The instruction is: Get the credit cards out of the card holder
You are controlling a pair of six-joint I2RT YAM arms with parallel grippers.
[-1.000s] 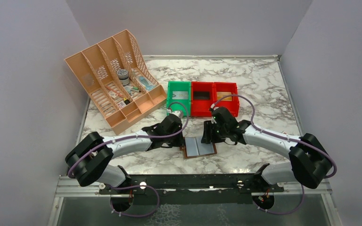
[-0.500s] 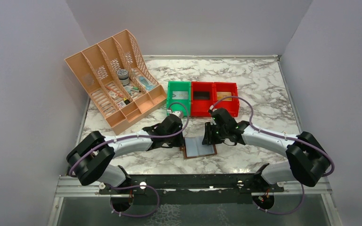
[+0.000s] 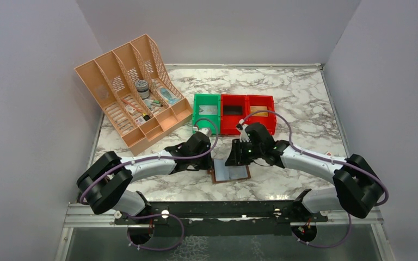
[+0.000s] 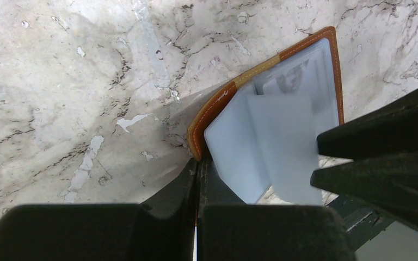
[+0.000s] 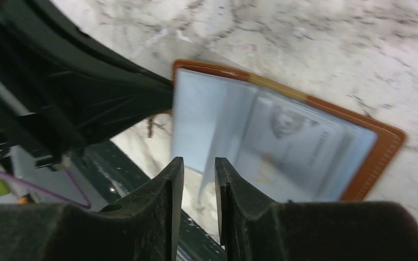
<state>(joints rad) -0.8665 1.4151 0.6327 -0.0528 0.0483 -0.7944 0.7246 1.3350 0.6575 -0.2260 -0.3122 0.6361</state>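
Currently one clear sleeve page juts from one open card holder [image 4: 213,107].

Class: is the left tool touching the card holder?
Touching: the left wrist view shows the left tool's shut tips meeting the card holder's brown edge.

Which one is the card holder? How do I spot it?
On the marble table, look nearer than the green bin. The card holder lies open there. It has a brown leather edge and pale grey-blue inside, and it is much flatter than any bin.
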